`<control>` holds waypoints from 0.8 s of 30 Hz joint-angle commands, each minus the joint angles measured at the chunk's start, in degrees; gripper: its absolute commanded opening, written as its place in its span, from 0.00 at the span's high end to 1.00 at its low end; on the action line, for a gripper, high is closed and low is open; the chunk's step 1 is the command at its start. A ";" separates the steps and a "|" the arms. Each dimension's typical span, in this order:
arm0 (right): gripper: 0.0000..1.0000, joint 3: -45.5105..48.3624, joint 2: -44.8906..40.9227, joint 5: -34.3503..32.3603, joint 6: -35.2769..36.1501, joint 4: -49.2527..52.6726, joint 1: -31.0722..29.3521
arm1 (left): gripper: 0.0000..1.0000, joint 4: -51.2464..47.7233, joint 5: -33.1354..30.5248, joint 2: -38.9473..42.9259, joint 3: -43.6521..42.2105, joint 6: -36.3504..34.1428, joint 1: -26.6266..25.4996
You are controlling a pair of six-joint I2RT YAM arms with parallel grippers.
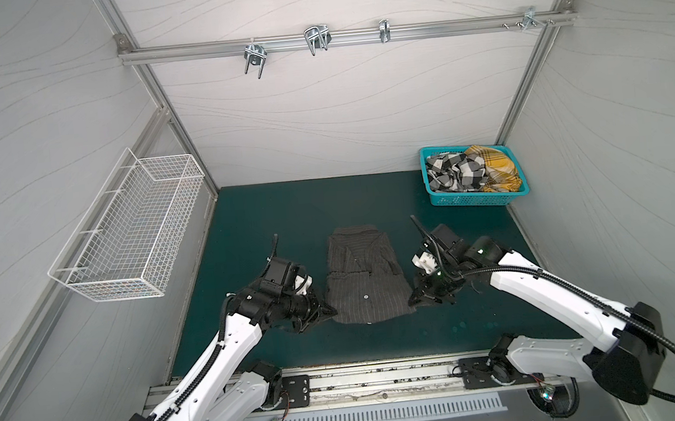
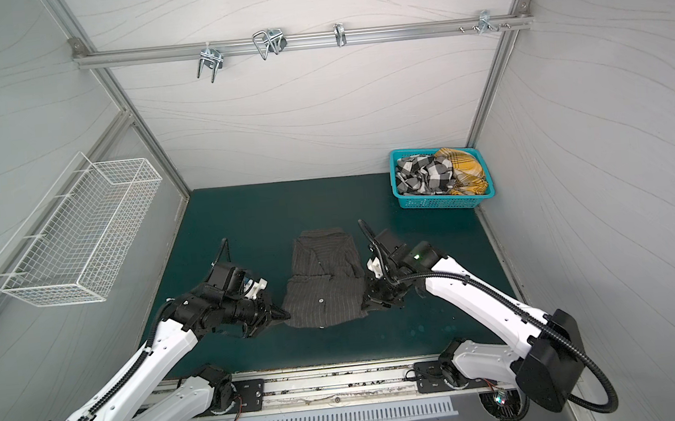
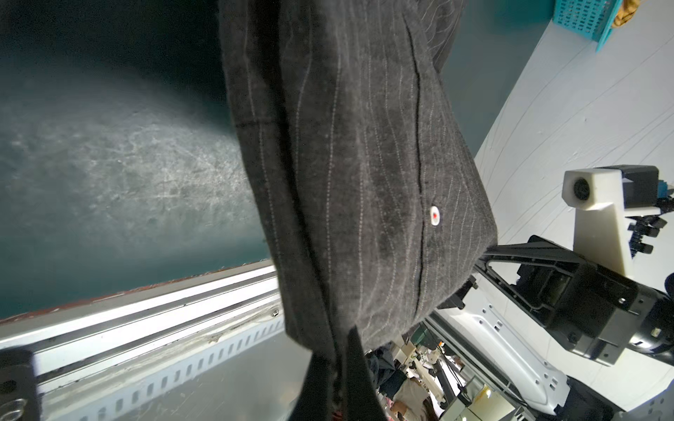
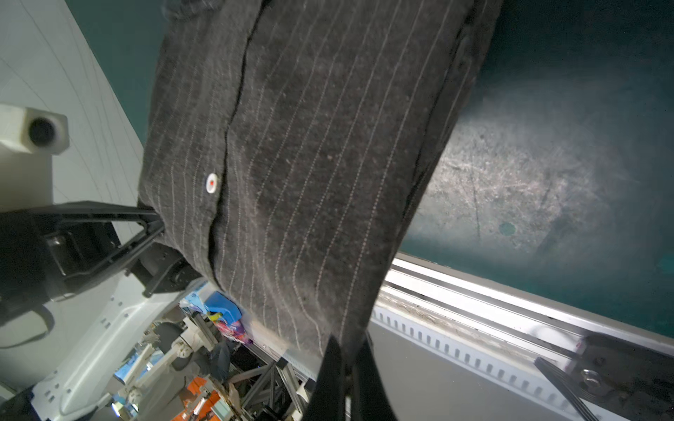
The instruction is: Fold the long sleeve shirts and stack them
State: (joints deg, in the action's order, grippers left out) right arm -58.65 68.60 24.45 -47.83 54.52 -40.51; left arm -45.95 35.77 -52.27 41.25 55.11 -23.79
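Observation:
A dark charcoal pinstriped shirt (image 1: pixel 365 280) (image 2: pixel 325 283) lies partly folded in the middle of the green mat (image 1: pixel 286 212), collar towards the back wall. My left gripper (image 1: pixel 330 310) (image 2: pixel 284 314) is shut on its near left corner. My right gripper (image 1: pixel 412 298) (image 2: pixel 364 303) is shut on its near right corner. The wrist views show the cloth (image 3: pixel 364 164) (image 4: pixel 310 164) stretched between the left gripper (image 3: pixel 341 364) and the right gripper (image 4: pixel 348 361), one white button (image 3: pixel 434 214) facing up. A black-and-white checked shirt (image 1: pixel 455 172) and a mustard plaid shirt (image 1: pixel 492 166) lie crumpled in the basket.
The teal plastic basket (image 1: pixel 476 200) stands at the mat's back right corner. A white wire basket (image 1: pixel 129 234) hangs on the left wall. A metal rail with hooks (image 1: pixel 316 40) crosses the back wall. The arms' mounting rail (image 1: pixel 384 378) runs along the mat's front edge.

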 commanded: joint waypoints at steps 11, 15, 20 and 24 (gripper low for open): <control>1.00 -17.53 12.17 3.47 6.82 4.09 8.08 | 1.00 6.18 -10.88 -3.95 9.49 2.94 1.20; 1.00 -17.52 14.40 5.03 7.31 3.81 7.93 | 1.00 4.71 -9.98 -7.02 9.89 1.03 1.21; 1.00 -10.42 10.21 3.61 5.36 1.70 5.97 | 1.00 2.73 -7.88 -5.25 3.98 1.20 1.20; 1.00 -4.00 4.96 1.70 2.45 0.88 2.59 | 1.00 -1.05 -5.34 -1.05 -0.43 0.95 0.89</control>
State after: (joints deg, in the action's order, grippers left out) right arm -65.17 78.19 27.73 -43.07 54.89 -35.92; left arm -43.22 28.82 -56.07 42.04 56.77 -22.85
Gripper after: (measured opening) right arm 0.053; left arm 0.048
